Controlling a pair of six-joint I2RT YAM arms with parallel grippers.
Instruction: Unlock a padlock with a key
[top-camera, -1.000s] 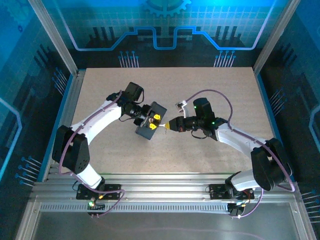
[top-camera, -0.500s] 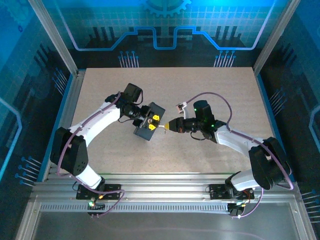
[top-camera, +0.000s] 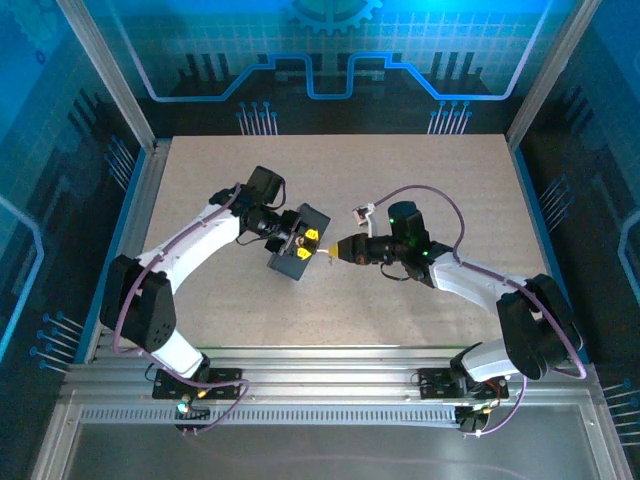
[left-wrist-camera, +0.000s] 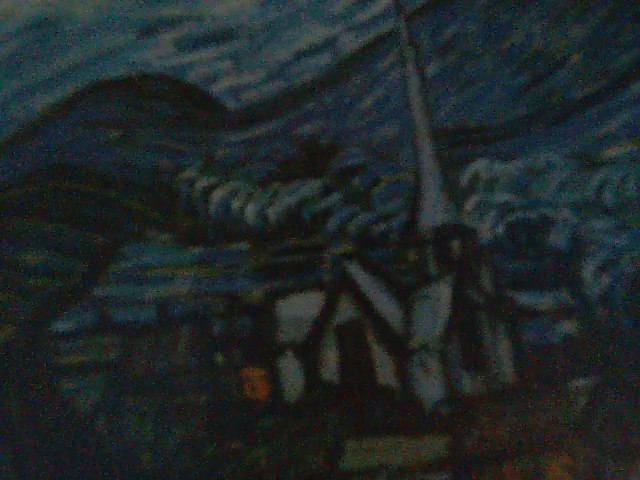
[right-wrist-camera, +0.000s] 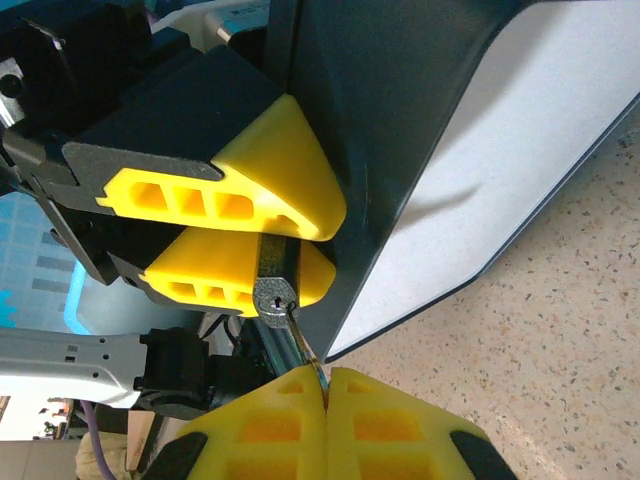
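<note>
Right fingers (right-wrist-camera: 260, 425) nudged nearer, pinching the key (right-wrist-camera: 306, 352), tip at the padlock (right-wrist-camera: 274, 295), left fingers (right-wrist-camera: 270, 180) clamping it

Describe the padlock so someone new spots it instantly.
Find the dark box in the middle of the top view. Against it, the left gripper's two yellow fingers pinch the padlock. It is the tiny grey metal block, with the slim key's tip against it.

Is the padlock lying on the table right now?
No, the padlock sits pinched between the yellow fingers of the left gripper, off the table.
</note>
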